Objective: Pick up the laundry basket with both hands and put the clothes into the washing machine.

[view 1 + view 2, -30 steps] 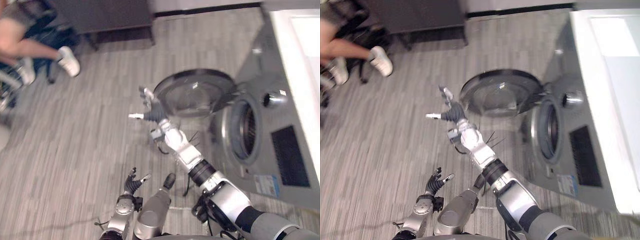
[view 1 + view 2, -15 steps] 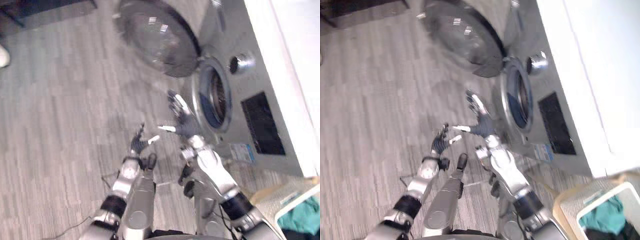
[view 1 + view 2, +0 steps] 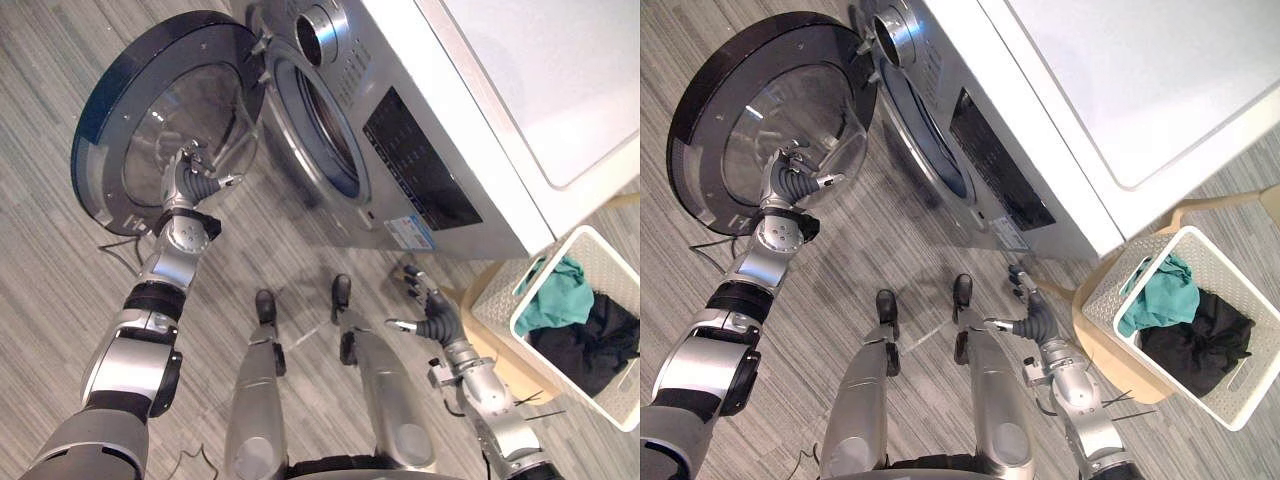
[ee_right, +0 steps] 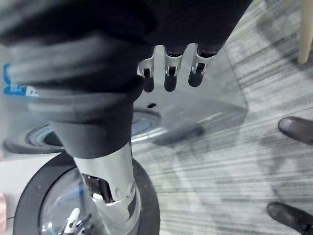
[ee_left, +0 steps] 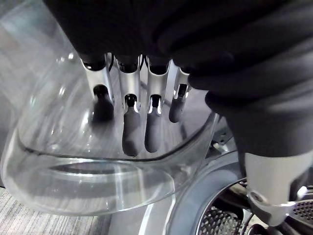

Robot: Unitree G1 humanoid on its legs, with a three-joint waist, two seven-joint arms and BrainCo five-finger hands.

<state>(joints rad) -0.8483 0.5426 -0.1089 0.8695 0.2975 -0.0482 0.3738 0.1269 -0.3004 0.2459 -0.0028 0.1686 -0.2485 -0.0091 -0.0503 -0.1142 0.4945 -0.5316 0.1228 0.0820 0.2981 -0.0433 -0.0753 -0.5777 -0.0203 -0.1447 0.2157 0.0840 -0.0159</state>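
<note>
The laundry basket (image 3: pixel 528 338) is a white rectangular container with perforated walls and an open top. It stands upright, opening upward, on a tan wooden stand (image 3: pixel 1095 335) to the robot's right, just past the lower front corner of the washing machine (image 3: pixel 430 170). Its long axis appears to run roughly in line with the machine's front face, so one short end faces the machine. Neither hand touches the basket.

The clothes lie inside the basket. A teal garment (image 3: pixel 557 295) occupies the end nearer the machine and is bunched up against the rim. A black garment (image 3: pixel 592 345) fills the rest and touches the teal one.

The machine is a silver front loader. Its round door (image 3: pixel 105 120), with a dark rim and a clear glass bowl, is swung fully open to the left of the drum opening (image 3: pixel 318 125).

The left hand (image 3: pixel 190 185) is raised in front of the door glass. Its fingers (image 5: pixel 131 132) are straight and slightly apart, pointing at the bowl and holding nothing. Contact with the glass cannot be confirmed.

The right hand (image 3: pixel 432 318) hangs above the grey wood-grain floor (image 3: pixel 60 300), between the machine's lower corner and the stand. Its fingers (image 4: pixel 170 81) are spread, thumb out, empty.
</note>
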